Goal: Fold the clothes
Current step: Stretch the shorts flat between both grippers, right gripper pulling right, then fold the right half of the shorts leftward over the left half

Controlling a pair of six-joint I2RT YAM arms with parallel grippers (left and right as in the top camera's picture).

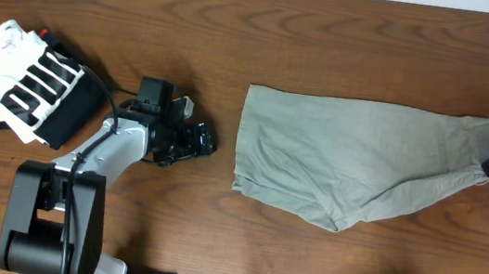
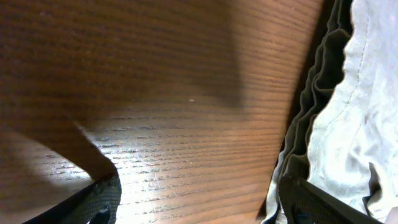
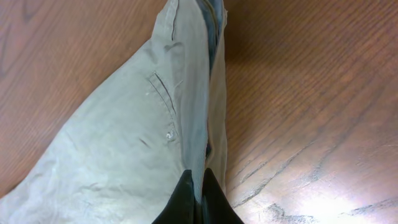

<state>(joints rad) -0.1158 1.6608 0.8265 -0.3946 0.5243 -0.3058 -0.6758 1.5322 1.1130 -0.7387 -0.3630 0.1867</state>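
Now khaki shorts (image 1: pixel 345 159) lie spread at centre right.
Right gripper (image 3: pixel 199 190) pinches their far-right end; left gripper (image 2: pixel 198 202) gapes wide, empty.

- The shorts (image 1: pixel 344 163) lie spread on the worktop (image 1: pixel 240 24), right of the middle, and reach almost to its right edge.
- A pile of garments (image 1: pixel 22 82) sits on the worktop at the far left, well apart from the shorts.
- The left jaws stand between the pile and the shorts, near the shorts' left edge but apart from it, parted above the worktop.
- The right jaws sit at the far right, pinched on the shorts' right end.
- In the right wrist view, the shorts run away from those jaws, with worktop on both sides.
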